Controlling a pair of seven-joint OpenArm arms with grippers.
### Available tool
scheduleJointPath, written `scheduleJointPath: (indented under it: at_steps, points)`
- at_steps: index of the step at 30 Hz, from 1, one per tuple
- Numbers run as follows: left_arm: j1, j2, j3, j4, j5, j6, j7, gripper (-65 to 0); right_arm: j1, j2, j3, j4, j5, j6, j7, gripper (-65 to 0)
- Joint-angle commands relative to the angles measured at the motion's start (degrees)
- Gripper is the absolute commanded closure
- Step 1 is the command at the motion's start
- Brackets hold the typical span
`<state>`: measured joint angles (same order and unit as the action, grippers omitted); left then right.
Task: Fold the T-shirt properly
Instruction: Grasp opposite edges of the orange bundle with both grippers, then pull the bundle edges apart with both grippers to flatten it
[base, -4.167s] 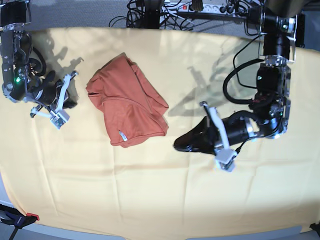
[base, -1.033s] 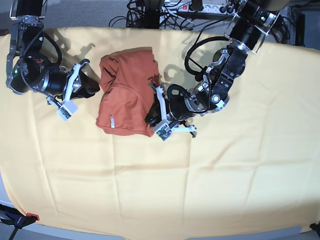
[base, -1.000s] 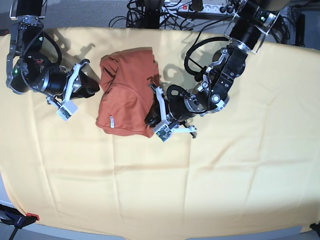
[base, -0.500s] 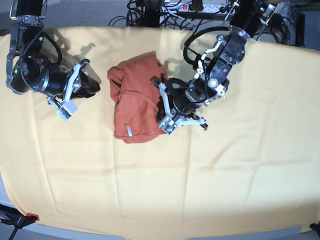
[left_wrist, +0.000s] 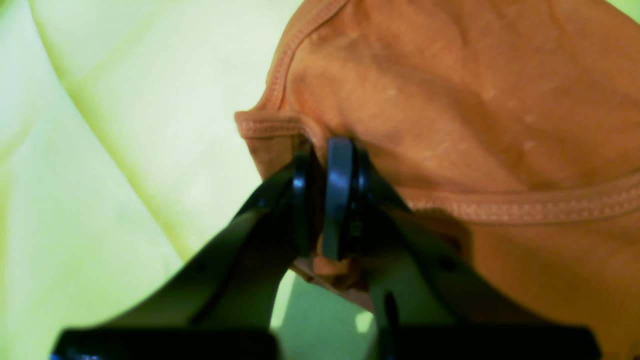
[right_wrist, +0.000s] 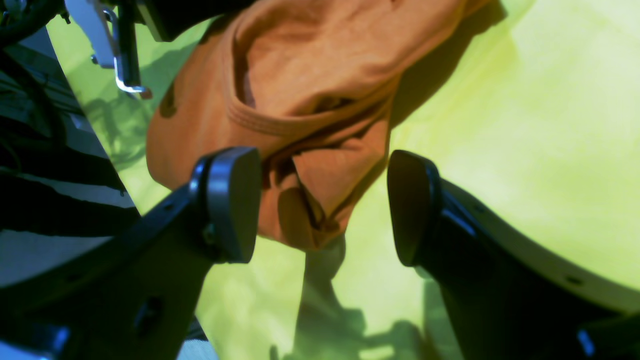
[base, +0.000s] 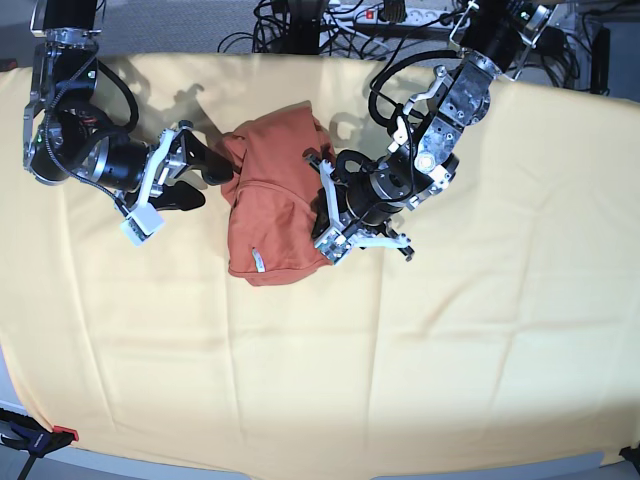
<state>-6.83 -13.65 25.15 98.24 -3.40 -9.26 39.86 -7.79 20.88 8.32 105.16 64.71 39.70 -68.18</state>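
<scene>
The rust-orange T-shirt (base: 272, 195) lies bunched on the yellow cloth, its small white tag (base: 257, 261) showing near the front edge. My left gripper (base: 322, 205) sits at the shirt's right edge. In the left wrist view this gripper (left_wrist: 325, 195) is shut on a hemmed fold of the T-shirt (left_wrist: 475, 100). My right gripper (base: 212, 180) is at the shirt's left edge. In the right wrist view this gripper (right_wrist: 322, 205) is open, with a crumpled lobe of the T-shirt (right_wrist: 310, 95) between and beyond its fingers (right_wrist: 232, 200).
The large pale yellow cloth (base: 450, 350) covers the whole table. Cables and a power strip (base: 400, 15) lie beyond the back edge. A clamp (base: 40, 440) sits at the front left corner.
The left gripper dragged the shirt to the right and bunched it. Over the last half second the right gripper moved right, up to the shirt's left edge.
</scene>
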Motion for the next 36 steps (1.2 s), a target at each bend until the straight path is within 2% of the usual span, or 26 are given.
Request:
scheduleJointPath:
  at_steps: [1,4,10,16,18,24,25,28,31,36]
  points:
    - [-0.8,0.0,-0.2,1.1,0.0,-0.1,-1.3,0.0,0.3,0.5,0.1,0.8,1.1,0.3,1.1,-41.7]
    - [-0.9,0.0,-0.2,1.1,0.0,-0.1,-1.4,0.0,-0.5,-0.2,-1.6,0.8,-1.6,0.3,1.1,-41.7]
    - [-1.5,0.0,-0.2,1.1,0.0,-0.1,-1.5,0.0,-1.2,-0.2,-6.5,0.7,-14.6,0.3,7.1,-41.7]
    - [-1.6,0.0,-0.2,1.1,-0.1,-0.1,-1.5,0.0,-1.2,-0.3,-6.5,0.7,-15.5,0.3,12.1,-40.9]
    - [-1.6,0.0,-0.2,1.1,0.0,-0.1,-1.7,0.0,-1.2,-0.3,-6.5,0.7,-15.5,0.3,12.1,-34.9]
    - [-1.6,0.0,-0.2,1.1,0.0,-0.1,-2.1,0.0,-1.9,-0.3,-7.4,0.7,-15.7,0.3,12.0,-3.4]
    - [-1.6,0.0,-0.2,1.1,0.0,-0.1,-2.1,0.0,-2.1,-0.3,-7.5,0.7,-15.8,0.3,12.0,0.0]
    - [-2.0,-0.3,-0.2,1.1,0.0,-0.1,-2.1,0.0,-2.0,-0.2,-7.5,0.8,-19.1,0.3,12.1,0.0]
    - [-2.8,-2.1,-0.2,1.1,0.0,-0.1,-2.1,0.0,-2.1,-0.2,-7.5,0.8,-23.2,0.3,12.0,0.0]
    - [-3.2,-5.1,-0.2,1.1,0.0,-0.1,-1.7,0.0,-2.2,-0.1,-7.5,0.8,-24.6,0.3,11.6,0.0]
